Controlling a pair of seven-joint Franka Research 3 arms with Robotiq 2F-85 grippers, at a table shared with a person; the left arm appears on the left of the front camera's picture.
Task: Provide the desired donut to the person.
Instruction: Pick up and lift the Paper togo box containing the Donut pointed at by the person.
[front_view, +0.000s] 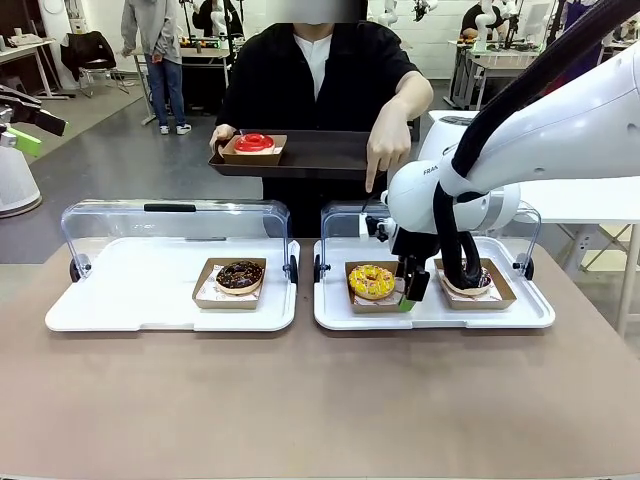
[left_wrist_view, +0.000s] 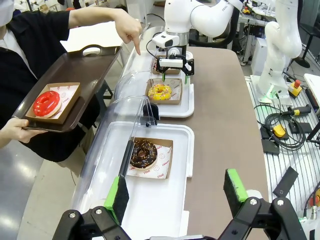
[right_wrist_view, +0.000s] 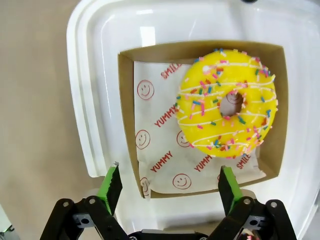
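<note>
1. The right arm's black cable covers much of the neighbouring donut (front_view: 485, 278), in the box just right of the yellow donut (front_view: 371, 280) (right_wrist_view: 227, 110); its topping is hard to make out.
2. The yellow donut has white drizzle and coloured sprinkles. It lies on printed paper in an open cardboard box (right_wrist_view: 125, 100) on a white tray (front_view: 440, 318).
3. The right gripper (front_view: 410, 290) (right_wrist_view: 169, 175) points down over the box's near edge, just beside the yellow donut, fingers spread and empty.
4. The left gripper (left_wrist_view: 177, 182) hangs well apart from the yellow donut, fingers spread, empty.
5. Beyond the yellow donut, the person's hand (front_view: 385, 150) points a forefinger down; the other hand (front_view: 222, 135) holds a brown tray (front_view: 320, 155) with a red donut (front_view: 253, 143).
</note>
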